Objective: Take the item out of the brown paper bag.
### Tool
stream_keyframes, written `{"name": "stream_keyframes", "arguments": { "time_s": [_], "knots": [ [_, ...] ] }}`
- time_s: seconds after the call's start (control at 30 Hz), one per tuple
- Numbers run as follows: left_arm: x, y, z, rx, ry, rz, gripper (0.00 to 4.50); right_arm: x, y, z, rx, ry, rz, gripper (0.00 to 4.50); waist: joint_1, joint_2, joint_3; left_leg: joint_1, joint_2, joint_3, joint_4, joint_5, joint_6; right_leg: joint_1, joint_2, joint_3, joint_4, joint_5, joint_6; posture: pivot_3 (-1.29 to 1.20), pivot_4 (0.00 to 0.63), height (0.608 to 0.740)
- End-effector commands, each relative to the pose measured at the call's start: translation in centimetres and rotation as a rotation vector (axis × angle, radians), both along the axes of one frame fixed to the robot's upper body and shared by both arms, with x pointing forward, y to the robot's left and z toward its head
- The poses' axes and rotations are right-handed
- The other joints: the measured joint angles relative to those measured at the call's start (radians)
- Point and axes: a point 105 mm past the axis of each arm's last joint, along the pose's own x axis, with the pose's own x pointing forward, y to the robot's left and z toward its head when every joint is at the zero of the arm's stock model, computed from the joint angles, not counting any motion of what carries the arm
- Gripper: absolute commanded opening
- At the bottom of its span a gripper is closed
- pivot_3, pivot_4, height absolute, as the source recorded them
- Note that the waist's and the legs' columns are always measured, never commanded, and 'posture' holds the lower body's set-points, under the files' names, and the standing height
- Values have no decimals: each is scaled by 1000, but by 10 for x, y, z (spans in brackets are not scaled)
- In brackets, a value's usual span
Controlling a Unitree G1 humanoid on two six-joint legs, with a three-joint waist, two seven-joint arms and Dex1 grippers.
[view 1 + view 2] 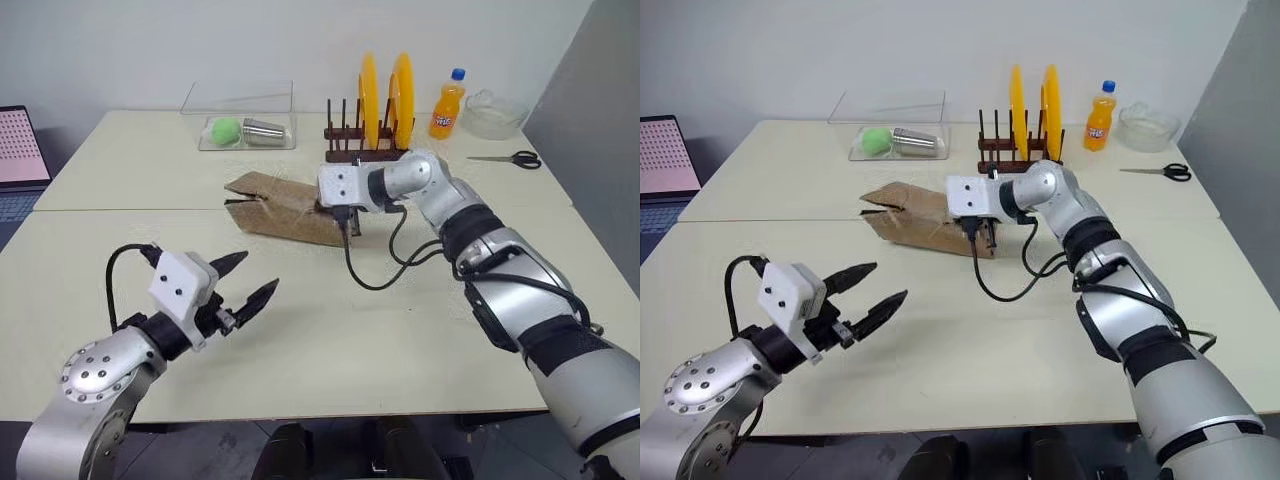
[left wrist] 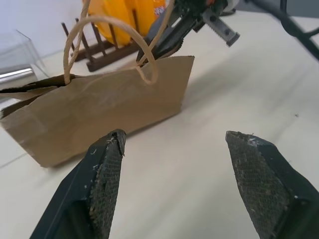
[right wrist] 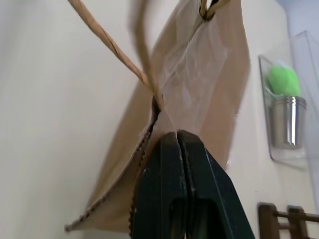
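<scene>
The right claw (image 3: 177, 137) is pinched shut on the brown paper bag (image 1: 285, 208) lying on the surface (image 1: 400, 330). The left claw (image 1: 255, 280) hovers open and empty, well short of the bag.

A plain white wall (image 1: 150, 40) runs behind a pale cream table (image 1: 350, 320). A thin seam crosses the top, so it looks like two tables pushed together. At the far right a grey panel (image 1: 590, 100) stands at an angle to the wall. At the left edge a laptop (image 1: 18, 150) sits open with a pink screen. At the back of the table are a clear plastic box (image 1: 240, 115), a dark wooden plate rack (image 1: 365, 140) holding yellow plates, an orange soda bottle (image 1: 447, 105), a clear bowl (image 1: 495, 112) and black scissors (image 1: 510, 158). The light is even and soft.
</scene>
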Motion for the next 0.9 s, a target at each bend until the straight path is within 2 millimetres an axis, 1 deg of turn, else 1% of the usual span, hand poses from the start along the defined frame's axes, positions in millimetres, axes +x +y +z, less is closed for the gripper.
{"name": "stream_keyframes", "arguments": {
  "time_s": [0.03,0.1,0.17,0.23,0.33,0.4,0.47,0.53,0.57,0.6,0.7,0.73,0.77,0.8,0.9],
  "knots": [
    [-9,-3,3,34,-28,-57,3400,-22,6,13,46,-1,133,29,1,0,0,0,0,0,0,0,0,0,0,0,0,0,0,0,150,740],
    [-15,-2,-4,59,0,-92,3400,-35,6,8,52,25,174,29,1,0,0,0,0,0,0,0,0,0,0,0,0,0,0,0,150,740],
    [-21,1,-9,84,23,-130,3400,-39,7,9,74,24,173,29,1,2,1,0,0,0,0,0,0,0,0,0,0,0,0,0,150,740],
    [-28,2,-13,111,48,-175,3400,-41,8,13,107,12,159,29,2,3,2,0,0,0,0,0,0,0,0,0,0,0,0,0,150,740],
    [-35,7,-18,166,60,-222,3400,-48,3,27,191,29,149,29,2,3,2,0,1,0,0,0,0,0,0,-1,0,-1,-2,0,150,740],
    [-31,12,-14,193,36,-227,3400,-54,-1,36,255,46,150,29,5,3,2,0,1,-1,0,0,0,0,0,-1,0,-2,-3,0,150,740],
    [-24,14,-7,248,-15,-255,3400,-64,-9,45,361,54,155,29,14,3,2,0,1,-2,0,0,0,0,0,-2,0,-2,-3,0,150,740],
    [-18,15,-1,300,-54,-290,3400,-75,-19,44,417,81,150,29,22,3,2,0,1,-3,0,0,0,1,0,-4,-1,-2,-3,0,150,740],
    [-12,17,3,341,-79,-306,3400,-83,-26,38,450,123,131,29,24,3,2,0,1,-3,0,0,0,1,0,-4,-1,-2,-3,0,150,740],
    [-4,20,6,381,-107,-307,3568,-89,-32,33,473,155,106,4,31,3,2,0,0,-3,0,0,0,1,0,-3,-1,-2,-3,0,150,740],
    [12,28,10,467,-138,-328,4263,-106,-43,17,505,226,44,605,30,4,2,-1,0,-3,0,0,0,1,0,-4,-2,-2,-3,0,150,740],
    [16,31,10,489,-138,-333,4500,-110,-45,11,503,245,29,909,28,4,3,-1,0,-3,0,0,0,1,0,-4,-2,-2,-3,0,150,740],
    [22,34,8,532,-146,-349,4500,-115,-49,4,500,256,3,1347,24,5,3,-1,0,-3,-1,0,0,1,0,-4,-2,-2,-3,0,150,740],
    [27,37,7,583,-161,-368,4500,-119,-52,-3,497,261,-23,1650,22,5,3,-1,1,-1,-1,0,0,0,0,-3,-2,-3,-3,0,150,740],
    [36,39,2,702,-204,-454,4500,-130,-61,-18,469,277,-84,2780,24,5,3,0,1,-1,-4,0,0,0,0,-3,-2,-5,1,0,150,740]
  ]
}}
